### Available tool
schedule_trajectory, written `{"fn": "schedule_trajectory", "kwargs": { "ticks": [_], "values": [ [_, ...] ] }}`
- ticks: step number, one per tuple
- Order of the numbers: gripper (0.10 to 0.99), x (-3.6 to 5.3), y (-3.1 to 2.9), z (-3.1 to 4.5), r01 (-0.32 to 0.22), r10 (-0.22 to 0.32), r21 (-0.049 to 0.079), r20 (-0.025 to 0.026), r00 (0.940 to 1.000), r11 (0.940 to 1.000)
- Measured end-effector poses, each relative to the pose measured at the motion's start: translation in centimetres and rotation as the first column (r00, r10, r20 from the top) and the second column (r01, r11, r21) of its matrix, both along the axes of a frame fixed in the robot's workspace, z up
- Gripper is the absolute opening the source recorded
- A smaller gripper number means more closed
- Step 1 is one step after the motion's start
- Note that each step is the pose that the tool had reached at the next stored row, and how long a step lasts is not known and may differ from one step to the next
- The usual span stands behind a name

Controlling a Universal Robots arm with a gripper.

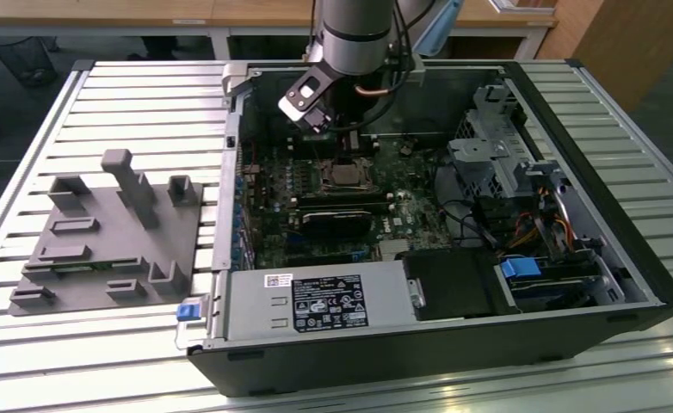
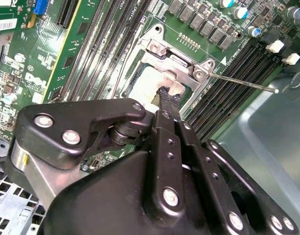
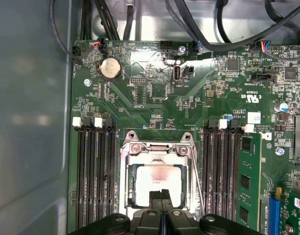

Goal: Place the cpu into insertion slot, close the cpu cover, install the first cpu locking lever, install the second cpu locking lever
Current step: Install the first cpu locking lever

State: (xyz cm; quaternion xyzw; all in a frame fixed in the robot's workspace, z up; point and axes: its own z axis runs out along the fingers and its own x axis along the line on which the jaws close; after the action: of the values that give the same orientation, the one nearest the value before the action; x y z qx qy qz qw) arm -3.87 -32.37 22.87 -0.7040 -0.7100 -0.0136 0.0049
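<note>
Sitting flat in the insertion slot [image 3: 126,171] on the green board, the cpu [image 3: 157,181] is showing its dull silver top. A metal cover [image 3: 157,149] is lying around its edges like a frame. The jaws are hanging right above the near edge of the cpu. They are squeezed together and are holding nothing, and one black fingertip [image 2: 164,95] is pointing down at the cover in the second wrist view.

I am thinking the cpu is light, thin and stiff. Its top is looking smooth, so it may slip. It is likely easy to hurt, so holding it only by its side edges seems best.

A thin metal lever [image 2: 238,81] is sticking out sideways from the cover, over the long black memory slots [image 3: 220,171]. It is looking loose, not hooked down. More memory slots [image 3: 96,176] are crowding the other side. A round silver battery [image 3: 110,68] and black cables [image 3: 213,29] are sitting farther off. The walls of the computer case [image 1: 646,284] are standing all around, and a grey holder [image 1: 107,232] is resting on the tabletop [image 1: 84,361] outside.
</note>
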Motion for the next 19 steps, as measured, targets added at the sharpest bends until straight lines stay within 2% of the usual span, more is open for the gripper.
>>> {"fn": "schedule_trajectory", "kwargs": {
  "ticks": [9,16,19],
  "values": [
    [0.106,0.0,0.0,0.75,0.0,0.0,0.0,0.0,1.0,1.0],
    [0.106,0.0,0.0,2.45,0.0,0.0,0.0,0.0,1.0,1.0],
    [0.106,0.0,0.0,2.61,-0.005,0.005,0.0,0.0001,1.0,1.0]
  ]
}}
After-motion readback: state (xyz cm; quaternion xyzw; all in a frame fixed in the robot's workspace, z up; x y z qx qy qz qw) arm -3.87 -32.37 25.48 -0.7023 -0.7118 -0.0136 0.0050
